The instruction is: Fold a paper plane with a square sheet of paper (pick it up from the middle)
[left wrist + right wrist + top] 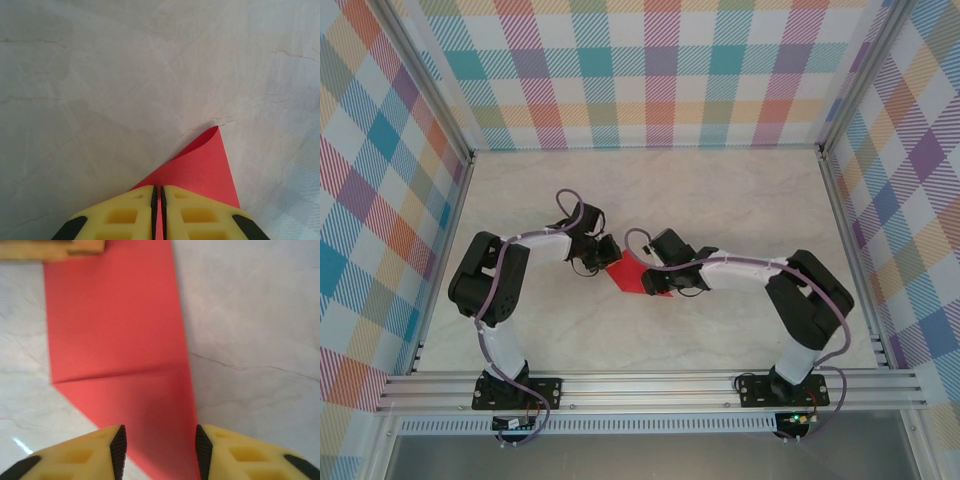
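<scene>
Red paper (638, 276): on pale marbled tabletop (720, 190), partly folded, one crease running across it.
Left gripper (158, 192): at paper's left edge, yellow fingers pressed together, pinching raised edge of paper. Pointed corner of paper juts out just beyond fingertips.
Right gripper (160, 432): at paper's right end, jaws spread, straddling narrow end of paper. Nothing gripped; contact with paper cannot be told.

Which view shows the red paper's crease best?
Right wrist: the red paper spreads wide, its crease plain. Left wrist shows one corner beyond shut jaws gripping it; top external, a small red patch.
</scene>
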